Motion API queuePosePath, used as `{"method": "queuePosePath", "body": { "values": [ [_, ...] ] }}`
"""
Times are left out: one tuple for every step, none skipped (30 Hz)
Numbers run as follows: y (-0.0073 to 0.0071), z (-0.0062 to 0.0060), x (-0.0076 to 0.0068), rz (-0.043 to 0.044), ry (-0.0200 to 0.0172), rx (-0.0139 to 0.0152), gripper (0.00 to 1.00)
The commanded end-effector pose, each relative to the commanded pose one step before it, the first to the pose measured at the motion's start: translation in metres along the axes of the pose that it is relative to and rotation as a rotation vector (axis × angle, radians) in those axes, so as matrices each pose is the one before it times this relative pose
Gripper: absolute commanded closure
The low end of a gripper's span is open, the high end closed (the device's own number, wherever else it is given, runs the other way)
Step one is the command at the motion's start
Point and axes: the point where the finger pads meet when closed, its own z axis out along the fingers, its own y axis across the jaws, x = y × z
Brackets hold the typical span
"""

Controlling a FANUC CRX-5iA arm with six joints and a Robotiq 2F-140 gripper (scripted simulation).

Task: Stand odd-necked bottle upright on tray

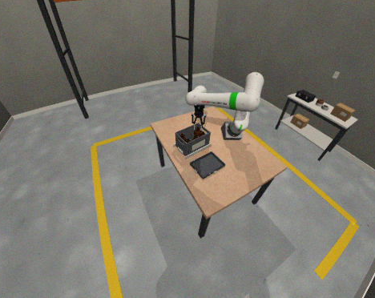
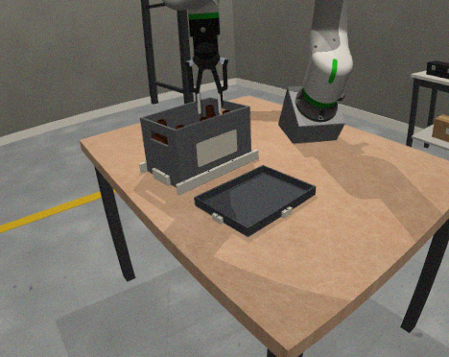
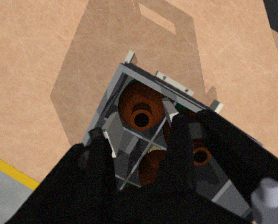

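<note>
A dark grey crate (image 1: 194, 142) (image 2: 178, 150) (image 3: 150, 80) stands on the table, and brown bottles stand upright in its cells. My gripper (image 1: 198, 128) (image 2: 208, 105) (image 3: 142, 115) hangs straight down into the crate's back part. Its fingers are partly open and straddle the neck of one brown bottle (image 2: 208, 111) (image 3: 141, 112), with a gap on both sides. Other bottles show in the wrist view, one to the right (image 3: 200, 156) and one below (image 3: 150, 167), both partly hidden by the fingers. The flat dark tray (image 1: 207, 164) (image 2: 255, 201) lies empty in front of the crate.
Pale stop blocks (image 2: 217, 169) line the crate's foot. The robot base (image 2: 313, 124) stands behind and to the right of the crate on the wooden table (image 2: 346, 215). A side table (image 1: 323, 113) with boxes stands by the right wall.
</note>
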Motion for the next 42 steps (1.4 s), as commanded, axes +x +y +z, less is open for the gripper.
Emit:
{"method": "queuePosePath", "body": {
  "values": [
    [-0.00037, -0.00060, 0.00023, -0.00029, 0.00075, 0.00108, 0.56],
    [0.00000, 0.00000, 0.00000, 0.00000, 0.00000, 0.00000, 0.56],
    [0.00000, 0.00000, 0.00000, 0.00000, 0.00000, 0.00000, 0.90],
    [0.00000, 0.00000, 0.00000, 0.00000, 0.00000, 0.00000, 0.90],
    [0.00000, 0.00000, 0.00000, 0.00000, 0.00000, 0.00000, 0.90],
    [0.00000, 0.00000, 0.00000, 0.00000, 0.00000, 0.00000, 0.90],
    [0.00000, 0.00000, 0.00000, 0.00000, 0.00000, 0.00000, 0.90],
    [0.00000, 0.00000, 0.00000, 0.00000, 0.00000, 0.00000, 0.90],
    [0.00000, 0.00000, 0.00000, 0.00000, 0.00000, 0.00000, 0.90],
    [0.00000, 0.00000, 0.00000, 0.00000, 0.00000, 0.00000, 0.90],
    [0.00000, 0.00000, 0.00000, 0.00000, 0.00000, 0.00000, 0.90],
    [0.00000, 0.00000, 0.00000, 0.00000, 0.00000, 0.00000, 0.90],
    [0.00000, 0.00000, 0.00000, 0.00000, 0.00000, 0.00000, 0.90],
    [0.00000, 0.00000, 0.00000, 0.00000, 0.00000, 0.00000, 0.90],
    [0.00000, 0.00000, 0.00000, 0.00000, 0.00000, 0.00000, 0.90],
    [0.00000, 0.00000, 0.00000, 0.00000, 0.00000, 0.00000, 0.90],
    [0.00000, 0.00000, 0.00000, 0.00000, 0.00000, 0.00000, 0.90],
    [0.00000, 0.00000, 0.00000, 0.00000, 0.00000, 0.00000, 0.90],
    [0.00000, 0.00000, 0.00000, 0.00000, 0.00000, 0.00000, 0.90],
    [0.00000, 0.00000, 0.00000, 0.00000, 0.00000, 0.00000, 0.90],
    [0.00000, 0.00000, 0.00000, 0.00000, 0.00000, 0.00000, 0.90],
    [0.00000, 0.00000, 0.00000, 0.00000, 0.00000, 0.00000, 0.90],
    [0.00000, 0.00000, 0.00000, 0.00000, 0.00000, 0.00000, 0.90],
    [0.00000, 0.00000, 0.00000, 0.00000, 0.00000, 0.00000, 0.90],
    [0.00000, 0.00000, 0.00000, 0.00000, 0.00000, 0.00000, 0.90],
    [0.00000, 0.00000, 0.00000, 0.00000, 0.00000, 0.00000, 0.90],
    [0.00000, 0.00000, 0.00000, 0.00000, 0.00000, 0.00000, 0.90],
    [0.00000, 0.00000, 0.00000, 0.00000, 0.00000, 0.00000, 0.90],
    [0.00000, 0.00000, 0.00000, 0.00000, 0.00000, 0.00000, 0.90],
    [0.00000, 0.00000, 0.00000, 0.00000, 0.00000, 0.00000, 0.90],
    [0.00000, 0.00000, 0.00000, 0.00000, 0.00000, 0.00000, 0.90],
    [0.00000, 0.00000, 0.00000, 0.00000, 0.00000, 0.00000, 0.90],
    [0.00000, 0.00000, 0.00000, 0.00000, 0.00000, 0.00000, 0.90],
    [0.00000, 0.00000, 0.00000, 0.00000, 0.00000, 0.00000, 0.90],
    [0.00000, 0.00000, 0.00000, 0.00000, 0.00000, 0.00000, 0.90],
    [0.00000, 0.00000, 0.00000, 0.00000, 0.00000, 0.00000, 0.90],
    [0.00000, 0.00000, 0.00000, 0.00000, 0.00000, 0.00000, 0.90],
    [0.00000, 0.00000, 0.00000, 0.00000, 0.00000, 0.00000, 0.90],
    [0.00000, 0.00000, 0.00000, 0.00000, 0.00000, 0.00000, 0.90],
    [0.00000, 0.00000, 0.00000, 0.00000, 0.00000, 0.00000, 0.90],
    [0.00000, 0.00000, 0.00000, 0.00000, 0.00000, 0.00000, 0.90],
    [0.00000, 0.00000, 0.00000, 0.00000, 0.00000, 0.00000, 0.90]
  ]
}}
